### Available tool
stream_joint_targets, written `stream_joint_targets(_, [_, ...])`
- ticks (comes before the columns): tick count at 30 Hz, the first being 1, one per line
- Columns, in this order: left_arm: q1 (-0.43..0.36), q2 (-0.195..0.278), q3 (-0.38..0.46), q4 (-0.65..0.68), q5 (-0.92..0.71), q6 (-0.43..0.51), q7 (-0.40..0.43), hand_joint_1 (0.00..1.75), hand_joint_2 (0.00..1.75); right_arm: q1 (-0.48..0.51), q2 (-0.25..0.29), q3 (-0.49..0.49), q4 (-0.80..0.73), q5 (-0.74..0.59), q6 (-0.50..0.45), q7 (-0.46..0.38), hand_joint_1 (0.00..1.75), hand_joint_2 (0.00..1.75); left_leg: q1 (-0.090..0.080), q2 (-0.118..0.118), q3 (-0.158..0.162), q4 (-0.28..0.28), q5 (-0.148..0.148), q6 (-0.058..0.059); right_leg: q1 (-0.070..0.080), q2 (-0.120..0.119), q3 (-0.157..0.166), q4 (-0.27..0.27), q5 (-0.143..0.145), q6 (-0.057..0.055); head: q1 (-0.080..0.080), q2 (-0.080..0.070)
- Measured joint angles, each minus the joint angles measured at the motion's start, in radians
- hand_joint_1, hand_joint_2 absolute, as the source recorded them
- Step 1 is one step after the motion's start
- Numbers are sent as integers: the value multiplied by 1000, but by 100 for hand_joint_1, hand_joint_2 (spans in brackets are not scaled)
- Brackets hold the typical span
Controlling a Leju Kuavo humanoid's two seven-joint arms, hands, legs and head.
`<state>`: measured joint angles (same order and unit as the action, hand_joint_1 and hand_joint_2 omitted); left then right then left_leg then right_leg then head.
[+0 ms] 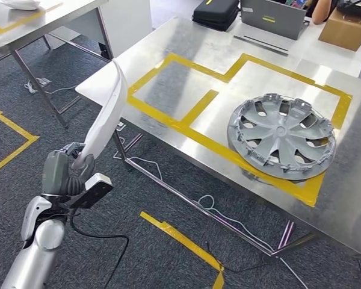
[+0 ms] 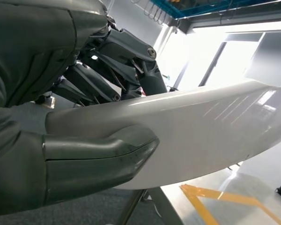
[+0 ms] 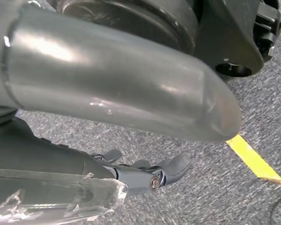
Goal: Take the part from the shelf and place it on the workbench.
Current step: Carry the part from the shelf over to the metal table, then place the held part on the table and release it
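Overhead first, from the head view: left hand [image 1: 67, 171] sits at about 8 o'clock in the scene, raised on its silver arm [image 1: 35, 253], gripping the lower end of the white curved part [image 1: 107, 108]. Part rises upright and slightly tilted, its upper tip reaching the near-left corner of the steel workbench [image 1: 260, 66]; whether it touches the edge I cannot tell from this angle. Workbench top carries yellow tape outlines [image 1: 199, 108]. A grey wheel cover [image 1: 281, 135] lies flat on the bench at roughly 3 o'clock, overlapping the tape line nearest the robot. At 12 o'clock, far edge of the bench: a black case [image 1: 215, 12], a laptop [image 1: 273, 17], a cardboard box [image 1: 344, 29]. A second table [image 1: 29, 24] stands at 10 o'clock. Grey carpet [image 1: 160, 253] with yellow floor tape [image 1: 183, 241] and loose cables under the bench.

Left wrist view: left hand [image 2: 61, 117] closed around the white curved part [image 2: 203, 126], thick thumb [image 2: 100, 157] pressed on one face, dark fingers [image 2: 125, 61] wrapped over the opposite side.

Right wrist view: right hand [image 3: 139, 173] hangs over the carpet [image 3: 203, 178], fingers loosely extended, holding nothing.
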<state>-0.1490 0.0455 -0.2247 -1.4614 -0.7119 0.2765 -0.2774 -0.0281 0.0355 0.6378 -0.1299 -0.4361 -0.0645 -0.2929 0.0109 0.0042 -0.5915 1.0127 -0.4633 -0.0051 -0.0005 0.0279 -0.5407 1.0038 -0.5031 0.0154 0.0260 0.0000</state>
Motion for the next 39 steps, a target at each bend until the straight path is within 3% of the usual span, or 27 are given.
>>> stream_joint_targets(3, [-1, -5, 4, 0, 0, 4, -3, 175, 175, 1, 0, 3, 0, 0, 0, 0, 0, 0, 3, 1, 11, -5, -4, 19, -2, -9, -19, 36, -16, 14, 3, 0])
stream_joint_targets(4, [-2, -7, 5, 0, 0, 5, -4, 175, 175, 0, 0, 4, 0, 0, 0, 0, 0, 0, 4, 1, 15, -6, -6, 24, -3, -13, -44, 79, -36, 17, 4, 0])
stream_joint_targets(7, [-1, -11, 6, 1, 1, 8, -7, 175, 175, 1, 0, 6, -1, 0, 0, 0, 0, 0, 1, 2, 22, -6, -17, 31, -5, -19, -158, 263, -102, 25, 8, 0])
stream_joint_targets(8, [0, -12, 6, 1, 2, 10, -8, 175, 175, 2, 0, 7, -1, 0, 0, 0, 0, 0, 1, 2, 26, -6, -21, 31, -6, -19, -182, 288, -99, 27, 8, 0])
stream_joint_targets(9, [1, -13, 6, 1, 3, 13, -9, 175, 175, 4, 0, 7, -1, 0, -1, 0, 0, 0, 0, 2, 33, -6, -27, 29, -6, -19, -188, 275, -75, 26, 8, 0])
stream_joint_targets(11, [1, -14, 7, 2, 6, 19, -12, 175, 175, 7, 0, 7, -1, 0, -2, 0, 0, 0, 1, 1, 51, -6, -40, 25, -6, -22, -149, 157, 12, 22, 8, 0])
stream_joint_targets(12, [1, -15, 8, 2, 8, 22, -13, 175, 175, 8, 0, 7, -1, 0, -2, 0, 0, 0, 0, 2, 59, -7, -47, 21, -4, -25, -126, 98, 38, 18, 8, 0])
stream_joint_targets(14, [-1, -16, 9, 2, 10, 28, -17, 175, 175, 7, 0, 7, -1, 0, -4, 0, 0, 0, -1, 3, 69, -7, -58, 10, 2, -30, -95, 30, 46, 4, 8, 0])
stream_joint_targets(17, [-1, -18, 11, 3, 11, 31, -21, 175, 175, 9, 0, 7, -1, 0, -6, 0, 0, 0, -1, 4, 79, 8, -63, -8, 3, -29, -72, 14, 39, -18, 4, 0])
stream_joint_targets(19, [-5, -18, 12, 3, 12, 33, -22, 175, 175, 9, 0, 8, -1, 0, -8, 0, 0, 0, 0, 2, 46, 80, -68, -15, -1, -28, -50, 9, 33, -29, 0, 0])
stream_joint_targets(22, [-3, -18, 13, 4, 12, 35, -23, 175, 175, 7, 0, 8, -1, 0, -9, 0, 0, 0, 1, 1, -71, 252, -132, -22, -1, -23, -26, 6, 14, -40, -2, 0])
stream_joint_targets(23, [0, -18, 13, 6, 12, 35, -23, 175, 175, 8, 0, 8, -1, 0, -9, 0, 0, 0, 1, 1, -99, 277, -151, -22, 0, -21, -16, 6, 6, -41, -2, 0])
stream_joint_targets(24, [1, -18, 14, 7, 12, 35, -23, 175, 175, 9, 0, 8, -1, 0, -9, 0, 0, 0, 1, 1, -114, 274, -152, -21, 0, -18, -5, 6, -3, -41, -2, 0])
stream_joint_targets(25, [2, -18, 15, 8, 12, 35, -23, 175, 175, 10, 0, 8, -1, 0, -9, 0, 0, 0, 0, 1, -113, 241, -127, -18, 1, -15, 8, 6, -12, -40, -2, 0])
stream_joint_targets(27, [2, -17, 16, 9, 13, 36, -23, 175, 175, 10, 1, 10, -2, 0, -8, 0, 0, 0, -5, 0, -89, 123, -30, -8, 3, -11, 33, 7, -32, -36, -2, 0])
stream_joint_targets(28, [1, -17, 16, 10, 14, 36, -23, 175, 175, 10, 1, 12, -2, 0, -8, 0, 0, 0, -7, -1, -79, 74, 4, -2, 4, -9, 40, 8, -43, -31, -2, 0])
stream_joint_targets(29, [1, -17, 17, 10, 15, 37, -23, 175, 175, 9, 1, 13, -2, 0, -8, 0, 0, 0, -10, -2, -72, 42, 22, 2, 6, -8, 44, 7, -54, -25, -2, 0])
stream_joint_targets(33, [-3, -18, 18, 11, 18, 39, -25, 175, 175, 9, 1, 16, -2, 0, -8, 0, 0, 0, -8, -7, -38, 13, 18, 28, 7, -11, 66, 29, -71, 2, 1, 0])
stream_joint_targets(35, [-6, -19, 19, 11, 18, 40, -27, 175, 175, 8, 1, 16, -2, 0, -8, 0, 0, 0, -5, -6, -18, 10, 12, 36, 5, -16, 28, 101, -111, 12, 6, 0])
stream_joint_targets(37, [-5, -19, 19, 11, 15, 41, -28, 175, 175, 6, 1, 16, -2, 0, -7, 0, 0, 0, -5, -6, -7, 10, -4, 38, 0, -18, -54, 222, -163, 19, 10, 0])
stream_joint_targets(38, [-3, -20, 19, 12, 14, 41, -29, 175, 175, 7, 1, 16, -2, 0, -6, 0, 0, 0, -5, -6, 1, 10, -12, 37, -1, -18, -92, 262, -173, 20, 10, 0])
stream_joint_targets(39, [-1, -20, 19, 12, 12, 41, -29, 175, 175, 8, 1, 17, -2, 0, -6, 0, 0, 0, -5, -7, 11, 11, -22, 36, -2, -19, -116, 272, -165, 20, 10, 0])
